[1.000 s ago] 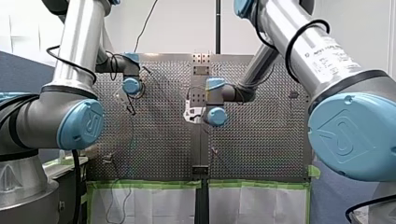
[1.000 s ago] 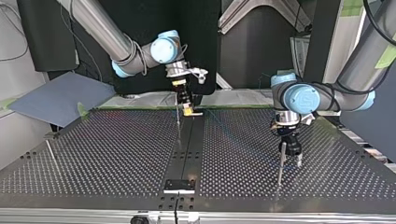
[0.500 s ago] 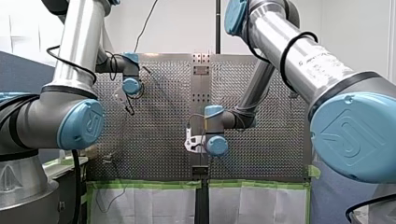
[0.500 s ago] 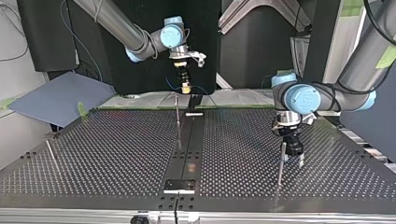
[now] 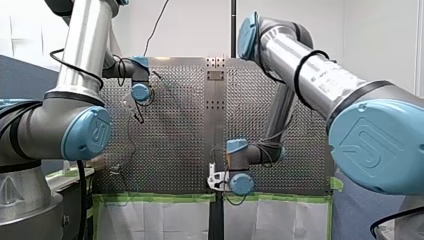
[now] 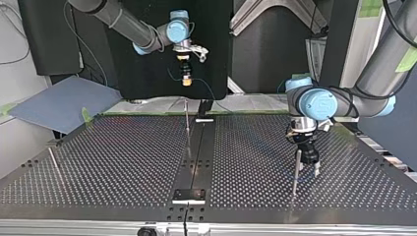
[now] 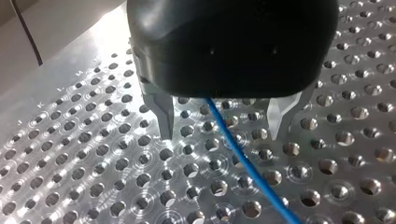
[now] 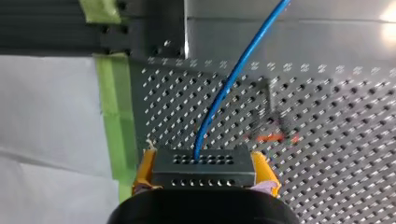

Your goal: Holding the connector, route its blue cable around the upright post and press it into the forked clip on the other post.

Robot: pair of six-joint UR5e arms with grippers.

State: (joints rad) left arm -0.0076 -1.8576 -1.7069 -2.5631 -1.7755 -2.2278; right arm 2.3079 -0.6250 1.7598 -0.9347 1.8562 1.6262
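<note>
In the right wrist view my right gripper point(image 8: 205, 171) has its yellow pads point(image 8: 145, 169) shut on the dark perforated connector point(image 8: 203, 161). The blue cable point(image 8: 233, 77) leaves the connector and runs off over the plate. In the top view that gripper point(image 6: 186, 79) hangs high beyond the table's far edge. My left gripper point(image 7: 222, 133) stands open just above the plate, and the blue cable point(image 7: 243, 163) passes between its metal fingers point(image 7: 163, 116) untouched. In the top view it point(image 6: 308, 167) stands beside a thin upright post point(image 6: 295, 179).
Another thin post point(image 6: 187, 120) rises near the far middle of the perforated table point(image 6: 123, 162), and a third point(image 6: 51, 160) leans at the top view's left. A dark centre strip point(image 6: 199, 152) with a plate runs down the middle. Green tape point(image 8: 112, 107) edges the plate.
My right arm has drawn the connector back off the table's middle toward the front view's near edge and lifted it. The left arm has stayed put, jaws open.
</note>
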